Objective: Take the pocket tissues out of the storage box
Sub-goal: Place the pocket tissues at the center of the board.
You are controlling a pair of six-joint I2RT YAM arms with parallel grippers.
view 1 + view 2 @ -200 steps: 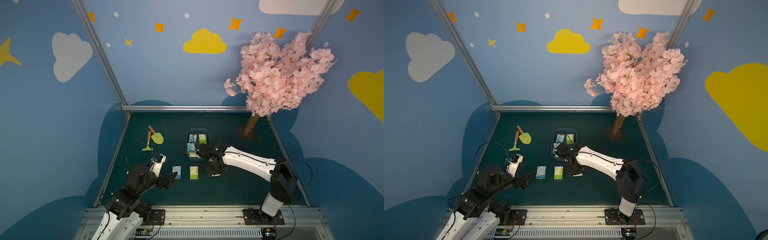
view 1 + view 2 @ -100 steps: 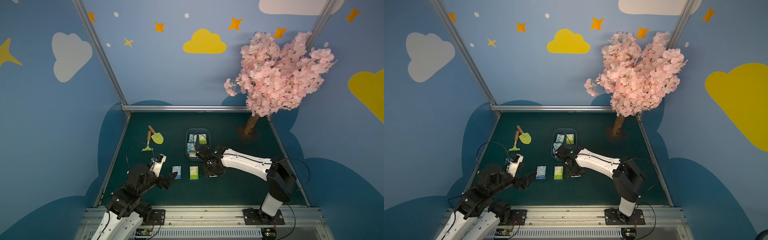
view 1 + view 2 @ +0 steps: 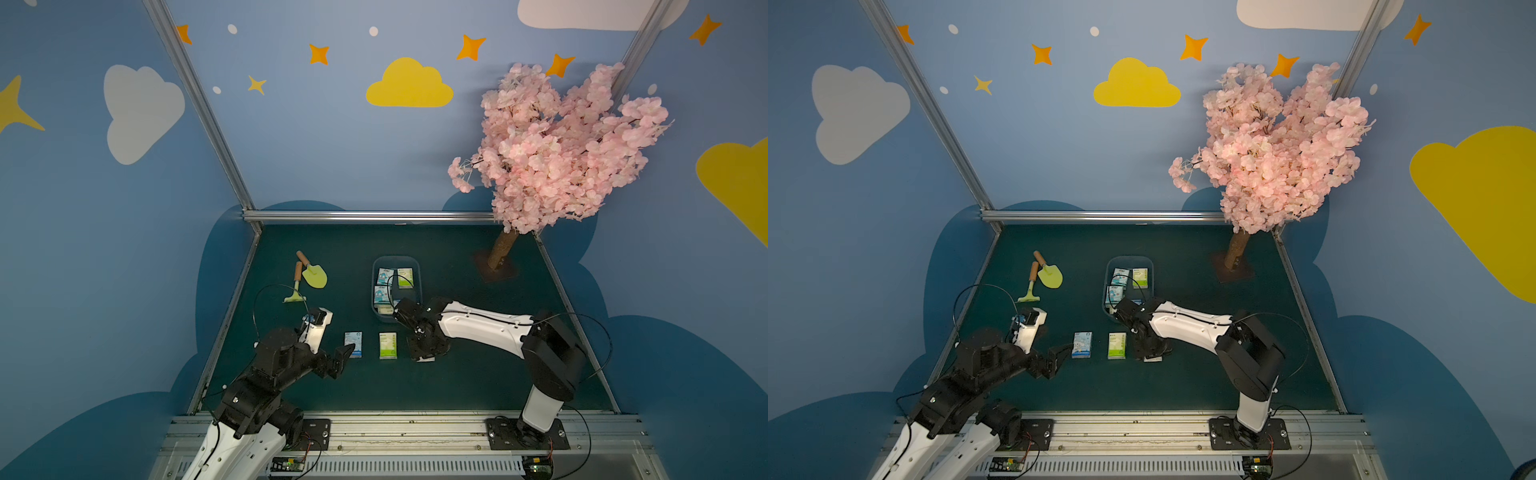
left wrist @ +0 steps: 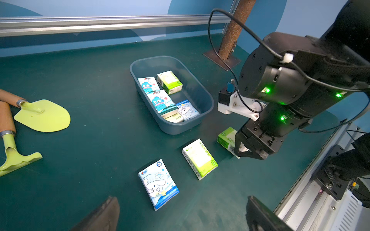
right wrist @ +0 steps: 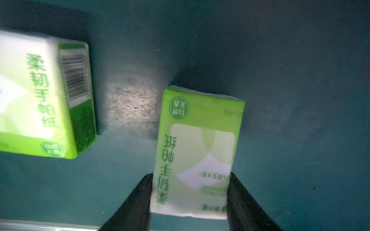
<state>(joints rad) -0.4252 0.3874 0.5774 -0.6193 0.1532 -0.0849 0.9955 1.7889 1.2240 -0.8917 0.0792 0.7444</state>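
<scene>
Beneath the storage box (image 3: 395, 258), dark green tabletop (image 3: 457, 374) meets blue cloud-painted walls (image 3: 311, 145).

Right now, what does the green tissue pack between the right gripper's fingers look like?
The green pack is a small flat rectangle, shiny lime wrap with a white middle and green writing. The right gripper pinches its long sides near one end. It lies flat, down by the mat, apart from another green pack.
</scene>
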